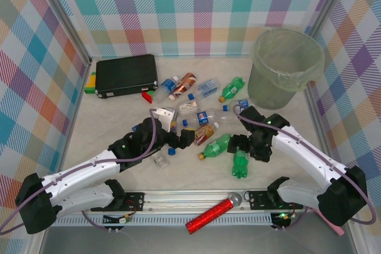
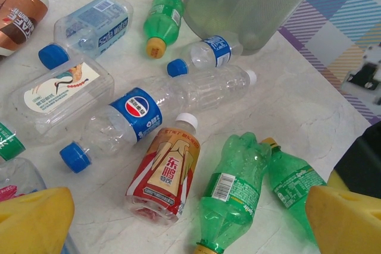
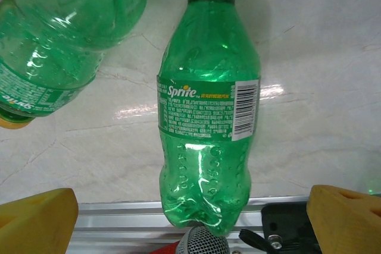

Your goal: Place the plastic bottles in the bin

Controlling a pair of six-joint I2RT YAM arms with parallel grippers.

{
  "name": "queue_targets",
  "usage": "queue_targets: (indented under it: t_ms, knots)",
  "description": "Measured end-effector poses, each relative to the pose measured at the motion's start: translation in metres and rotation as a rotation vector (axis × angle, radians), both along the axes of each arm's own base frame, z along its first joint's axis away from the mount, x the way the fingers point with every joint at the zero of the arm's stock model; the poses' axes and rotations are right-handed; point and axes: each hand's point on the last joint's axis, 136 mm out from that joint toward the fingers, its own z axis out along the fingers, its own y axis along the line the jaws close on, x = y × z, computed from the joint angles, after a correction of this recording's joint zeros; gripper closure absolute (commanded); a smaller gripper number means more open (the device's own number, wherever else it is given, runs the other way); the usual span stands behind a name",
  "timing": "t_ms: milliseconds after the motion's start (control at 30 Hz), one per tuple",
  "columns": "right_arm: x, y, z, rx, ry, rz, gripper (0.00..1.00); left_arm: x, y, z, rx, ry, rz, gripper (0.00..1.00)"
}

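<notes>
- Right gripper (image 3: 190,221): jaws spread wide, holding nothing. Its yellow fingertips (image 3: 36,218) stand either side of the base end of a green Sprite bottle (image 3: 205,123); no contact visible.
- That bottle lies flat on the table (image 3: 309,57), cap pointing far, base near the rail (image 3: 119,218). A second green bottle (image 3: 59,46) lies just to its left, not touching.
- Left gripper (image 2: 189,224): also wide apart and empty. A red-and-gold labelled bottle (image 2: 165,173) lies just ahead between its fingers, with a Pepsi bottle (image 2: 134,117) just beyond.
- Handling (judgement): the bottles look empty, so light. Thin walls will likely dent under a squeeze. Smooth round bodies may roll or slip out.
- Hold (judgement): across the labelled waist, fingers square to the long axis, not at the tapering neck.
- Bin (image 1: 271,87): upright in the far right corner, well apart from the Sprite bottle. The carry goes far and right, then over the rim.
</notes>
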Motion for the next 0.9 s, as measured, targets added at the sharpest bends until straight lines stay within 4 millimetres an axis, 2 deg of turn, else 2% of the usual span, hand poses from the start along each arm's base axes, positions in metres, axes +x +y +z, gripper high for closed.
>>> queue_targets:
  t_ms: [333,600,733,900]
  knots:
    - [-0.003,0.010,-0.035,-0.005,0.114,-0.009,0.13,-0.006,-0.006,0.002,-0.021,0.012,-0.043,0.00]
    - [-0.004,0.009,-0.046,-0.018,0.133,-0.007,0.23,-0.010,-0.012,0.007,-0.049,0.008,-0.079,0.00]
    - [-0.007,0.007,-0.058,-0.039,0.168,0.004,0.32,-0.010,-0.013,0.008,-0.056,0.007,-0.085,0.00]
    - [-0.008,0.007,-0.066,-0.047,0.184,0.012,0.34,-0.010,-0.013,0.009,-0.062,0.004,-0.084,0.00]
